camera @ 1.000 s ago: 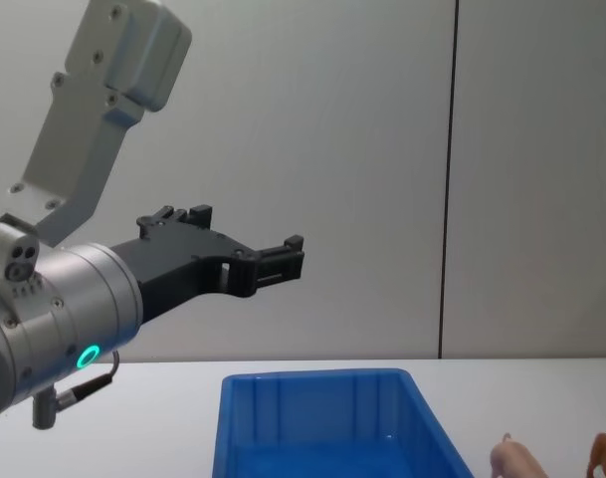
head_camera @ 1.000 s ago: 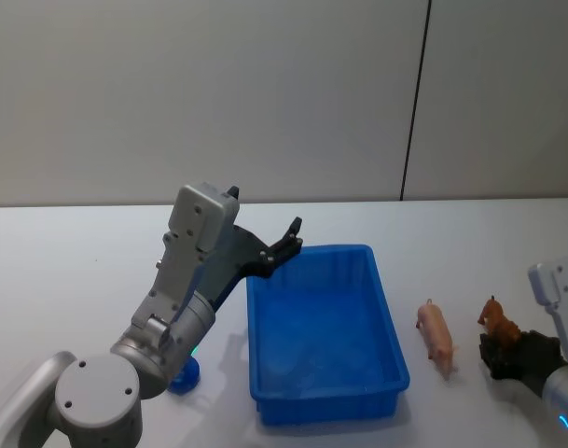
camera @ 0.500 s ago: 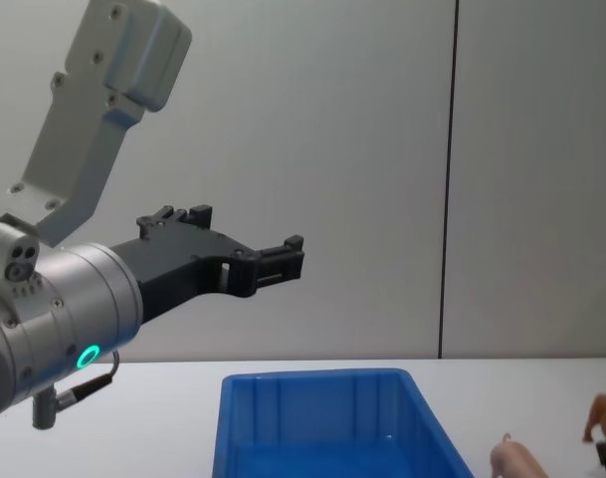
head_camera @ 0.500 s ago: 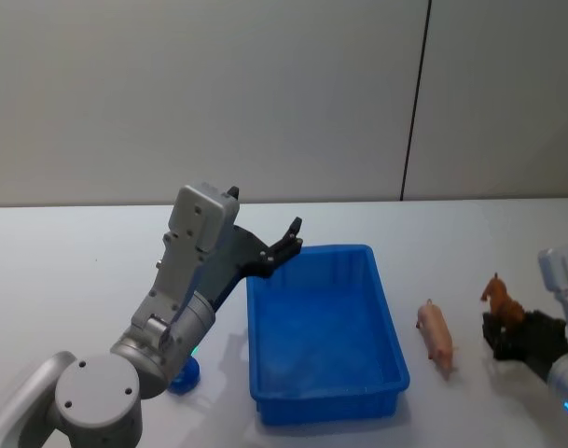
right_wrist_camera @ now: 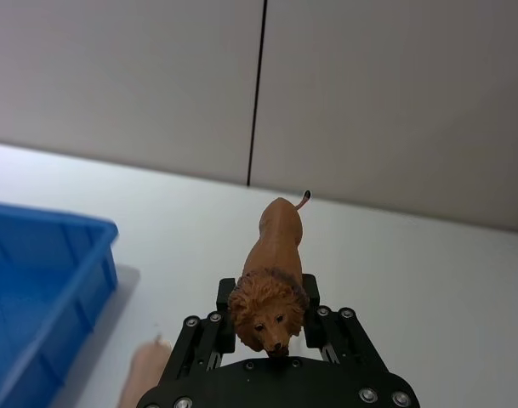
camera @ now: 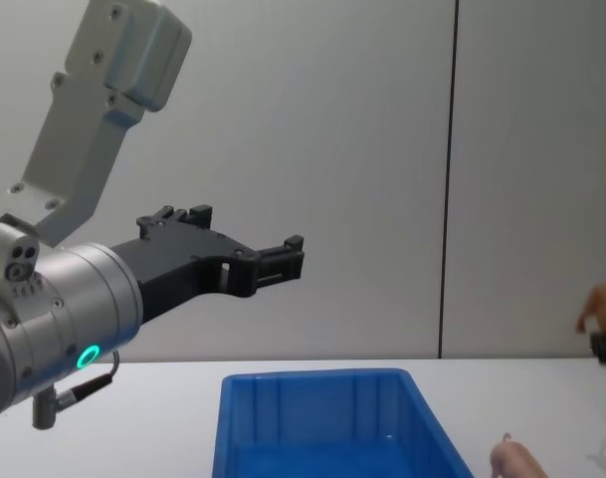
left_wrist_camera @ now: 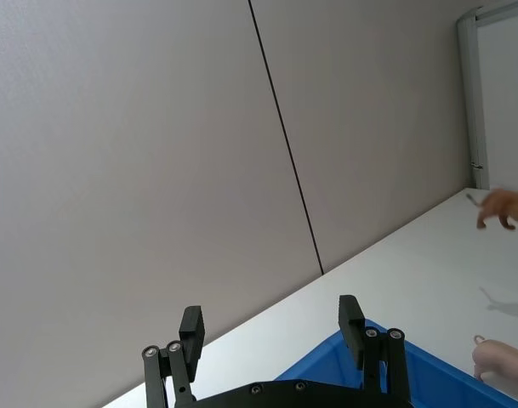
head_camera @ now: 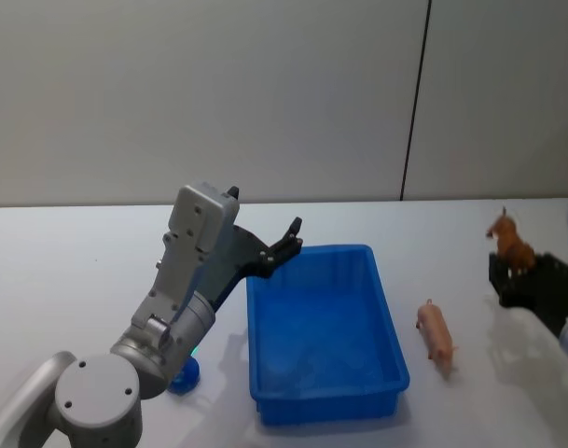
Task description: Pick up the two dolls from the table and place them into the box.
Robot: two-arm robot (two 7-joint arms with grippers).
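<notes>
1. We see the box [head_camera: 311, 250], a bright blue rectangular bin of hard plastic. It has a thick rim and ribbed upright walls, and it stands on the smooth, plain white table [head_camera: 78, 261].
2. The pink doll [head_camera: 436, 335] is pale, rounded and smooth, with a thin curly tip at one end. It lies on the table just right of the box, apart from the right wall and roughly lengthwise along it.
3. The lion [head_camera: 509, 241] is a brown moulded four-legged figure with a darker tufted mane and a thin tail. It is off the table, up in the air well to the right of the box, farther out than the pink doll.
4. The right gripper [right_wrist_camera: 268, 297] has black, bolted fingers. Its jaws are narrowed onto the lion's flanks just behind the mane, pinching it upright between them.
5. The left gripper [left_wrist_camera: 270, 314], also black, hangs above the box's far-left corner. Its jaws are spread wide, and we see them touching nothing.
</notes>
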